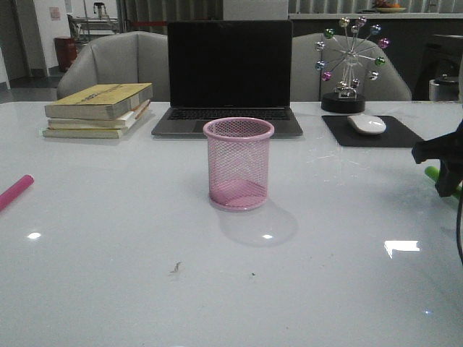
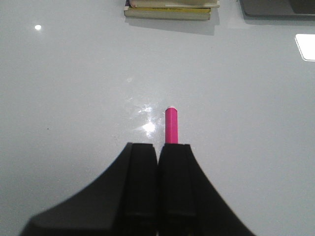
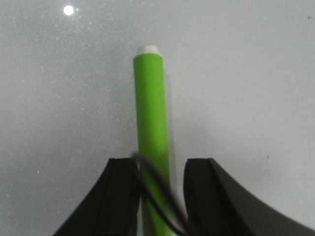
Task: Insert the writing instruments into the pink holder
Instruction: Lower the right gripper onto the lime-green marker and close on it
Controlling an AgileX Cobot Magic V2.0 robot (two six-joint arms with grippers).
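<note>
Pink holder point(image 1: 239, 163) upright on the tabletop point(image 1: 130, 246), just in front of the laptop point(image 1: 229, 76), empty inside. Pink pen point(image 1: 14, 192) lies flat far left of the holder; left tool point(image 2: 157, 184) above its near end, fingers pressed together, not pinching it. Green pen point(image 3: 153, 128) far right of the holder, between the spread fingers of the right tool point(image 3: 160, 196); contact cannot be told.

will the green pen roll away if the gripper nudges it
Probably. The green pen looks like a smooth round barrel with no clip, lying flat on a glossy table, so a sideways nudge could roll it. It looks rigid, so it should not bend. The right gripper straddles it, which may limit rolling.
</note>
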